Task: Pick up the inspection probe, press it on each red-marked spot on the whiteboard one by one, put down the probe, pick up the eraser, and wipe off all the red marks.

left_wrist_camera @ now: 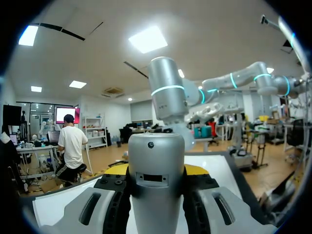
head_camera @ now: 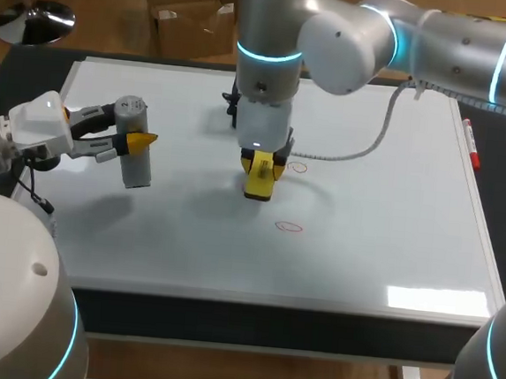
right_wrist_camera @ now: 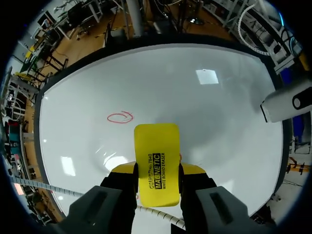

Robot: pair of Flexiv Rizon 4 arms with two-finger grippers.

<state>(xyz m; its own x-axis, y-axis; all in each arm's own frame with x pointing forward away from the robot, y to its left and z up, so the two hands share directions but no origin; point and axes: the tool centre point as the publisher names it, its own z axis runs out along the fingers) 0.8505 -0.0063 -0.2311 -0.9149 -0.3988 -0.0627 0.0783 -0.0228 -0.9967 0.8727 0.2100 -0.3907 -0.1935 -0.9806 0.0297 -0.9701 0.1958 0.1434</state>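
While held up over the left part of the whiteboard (head_camera: pixel 391 228), inspection probe (head_camera: pixel 137 169): grey and round like a can, standing tall.
Same inspection probe (left_wrist_camera: pixel 156 190) in the left wrist view: right between the two fingers.
Same inspection probe (right_wrist_camera: pixel 286 101) in the right wrist view: a pale stub reaching in over the whiteboard's side.
Left gripper (head_camera: pixel 137 141): over the whiteboard's left part, clamped on the inspection probe, one yellow tip on each side of it; left gripper (left_wrist_camera: pixel 156 169) seen close up too.
Eraser (head_camera: pixel 258 183): yellow block at the whiteboard's middle, pointing down at it; touching the whiteboard or not, cannot tell.
Eraser (right_wrist_camera: pixel 156 141) from the right wrist: long, with black print on top.
Right gripper (head_camera: pixel 262 165): over the whiteboard's middle, squeezing the eraser from two sides; right gripper (right_wrist_camera: pixel 157 170) with yellow tips tight against it.
First red ring (head_camera: pixel 290 226): thin drawn oval on the whiteboard, between its middle and its near edge; first red ring (right_wrist_camera: pixel 120 117) ahead of the eraser.
Second red ring (head_camera: pixel 299 167): small, just right of the whiteboard's middle.
Marker pen (head_camera: pixel 471 145): white with a red end, lying along the whiteboard's right edge.
White cable (head_camera: pixel 372 142): hanging from the right arm over the whiteboard's far right part.
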